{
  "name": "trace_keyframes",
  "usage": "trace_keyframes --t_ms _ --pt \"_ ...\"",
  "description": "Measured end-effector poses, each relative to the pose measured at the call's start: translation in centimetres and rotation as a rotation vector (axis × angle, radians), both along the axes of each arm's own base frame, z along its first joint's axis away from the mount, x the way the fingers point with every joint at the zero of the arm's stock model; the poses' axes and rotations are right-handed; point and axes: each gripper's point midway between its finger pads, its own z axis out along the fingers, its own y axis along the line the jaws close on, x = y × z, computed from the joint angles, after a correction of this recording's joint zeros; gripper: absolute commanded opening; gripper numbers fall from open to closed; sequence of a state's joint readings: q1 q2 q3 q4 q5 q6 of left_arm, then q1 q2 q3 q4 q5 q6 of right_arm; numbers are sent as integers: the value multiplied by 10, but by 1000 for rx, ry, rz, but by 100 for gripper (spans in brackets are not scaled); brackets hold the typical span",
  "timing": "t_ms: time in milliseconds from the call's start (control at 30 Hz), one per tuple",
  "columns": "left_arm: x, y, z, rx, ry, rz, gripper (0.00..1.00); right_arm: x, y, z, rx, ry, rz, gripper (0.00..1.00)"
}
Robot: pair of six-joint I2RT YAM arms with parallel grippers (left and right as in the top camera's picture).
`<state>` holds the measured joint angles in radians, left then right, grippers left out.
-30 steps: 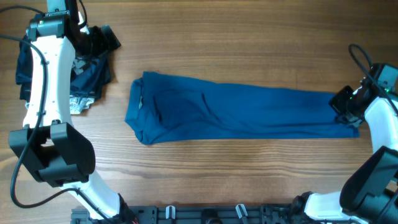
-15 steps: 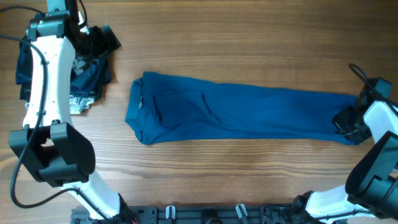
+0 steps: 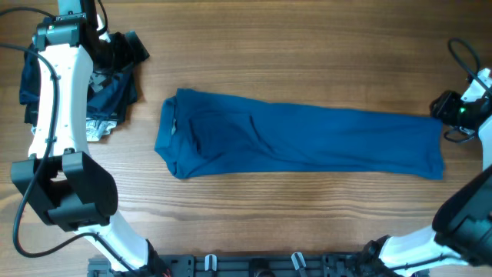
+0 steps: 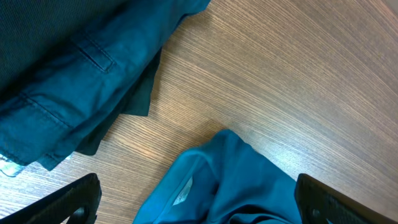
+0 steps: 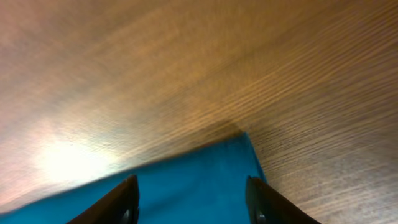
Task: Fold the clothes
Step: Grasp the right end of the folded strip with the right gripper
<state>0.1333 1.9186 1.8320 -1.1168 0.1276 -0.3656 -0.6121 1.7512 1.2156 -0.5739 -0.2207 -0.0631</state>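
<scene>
The trousers point(image 3: 300, 142) lay folded into a long blue strip, waist end bunched, flat on the wooden table point(image 3: 307, 46). Your left gripper point(image 4: 199, 202) and right gripper point(image 5: 193, 202) both gaped, holding nothing.

Robotics lab bench: wood-grain table point(image 3: 307, 46), 2 white robot arms point(image 3: 55, 100), black mounting rail point(image 3: 254, 266).

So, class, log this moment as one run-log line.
trousers: long strip, flat on table | left gripper: open, empty, by dark garments | right gripper: open, empty, at trousers' hem corner
</scene>
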Motion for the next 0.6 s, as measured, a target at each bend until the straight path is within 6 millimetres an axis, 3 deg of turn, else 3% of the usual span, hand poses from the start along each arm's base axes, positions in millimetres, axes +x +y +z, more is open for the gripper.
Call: trace_keyframes --t_ms 100,200,300,333,433,467,500,600 --pt "0 0 0 0 0 0 100 -5 -2 -35 20 74 42 45" --pt "0 0 0 0 0 0 100 -14 -8 -61 35 133 49 54" --pt "0 0 0 0 0 -1 100 -14 -13 -64 10 145 49 71" --pt "0 0 0 0 0 0 100 -13 -14 -64 1 141 52 71" --pt "0 0 0 0 0 0 100 -13 -15 -64 -4 140 54 57" --pt "0 0 0 0 0 0 100 -13 -15 -64 -2 139 50 40" --pt "0 0 0 0 0 0 100 -13 -15 -63 0 138 46 33" --pt "0 0 0 0 0 -1 100 -12 -16 -67 4 137 40 22"
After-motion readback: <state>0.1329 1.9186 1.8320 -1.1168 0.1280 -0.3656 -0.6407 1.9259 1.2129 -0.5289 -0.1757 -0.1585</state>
